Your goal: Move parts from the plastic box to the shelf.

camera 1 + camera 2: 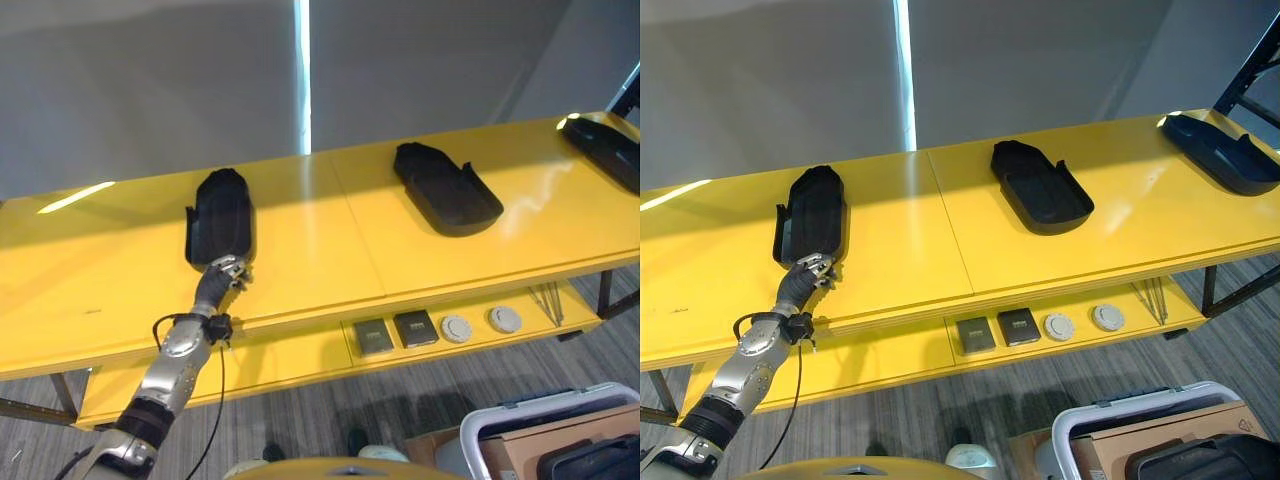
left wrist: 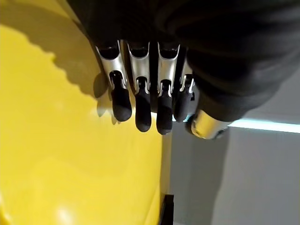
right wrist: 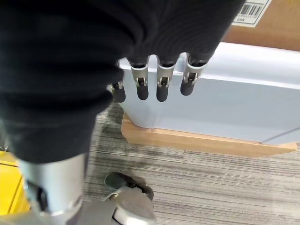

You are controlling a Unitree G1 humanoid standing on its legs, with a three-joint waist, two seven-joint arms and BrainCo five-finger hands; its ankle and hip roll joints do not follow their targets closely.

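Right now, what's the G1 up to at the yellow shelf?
It is moving black parts onto the yellow shelf. The left hand is at the near end of the leftmost black part, its fingers relaxed over the shelf top in the left wrist view, not curled round anything. Two more black parts lie further right on the shelf. The right hand hangs open beside the plastic box on the floor.

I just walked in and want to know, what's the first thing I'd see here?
A long bright yellow shelf with three black parts on top. The left hand is at the near end of the leftmost black part; another lies in the middle and a third at the far right end.
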